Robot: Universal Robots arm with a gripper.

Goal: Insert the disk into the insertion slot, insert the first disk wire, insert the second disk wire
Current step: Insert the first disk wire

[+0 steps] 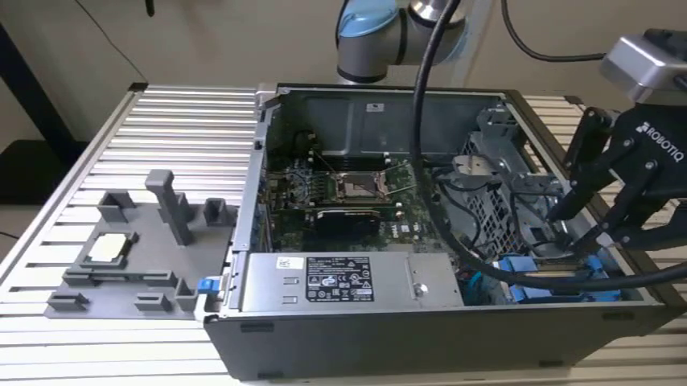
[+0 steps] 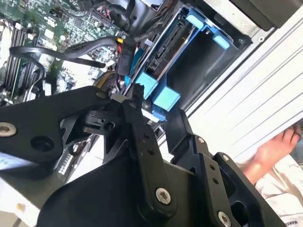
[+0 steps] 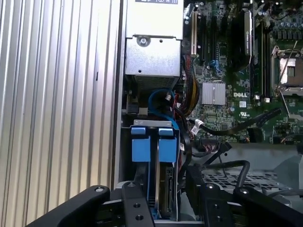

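Note:
The disk (image 3: pixel 166 189) stands on edge in the insertion slot (image 3: pixel 127 156) at the case's corner, and its blue carrier tabs (image 3: pixel 154 144) stick up side by side. In the second wrist view the disk (image 2: pixel 168 45) lies inside the blue frame (image 2: pixel 203 26). My gripper (image 1: pixel 581 228) reaches down into the case just above the blue carrier (image 1: pixel 535 288), at the exterior view's right. Its black fingers (image 2: pixel 137 111) stand apart, open, clear of the tabs (image 2: pixel 156 92) with nothing held. A blue wire (image 3: pixel 158 93) loops between the tabs and the power supply.
The grey power supply box (image 1: pixel 341 281) fills the case's front, with the motherboard (image 1: pixel 338 189) behind it. Black cables (image 3: pixel 227 127) cross beside the bay. A grey fixture plate (image 1: pixel 134 253) lies on the ribbed table at the exterior view's left. A person's hand (image 2: pixel 274 149) rests near the case.

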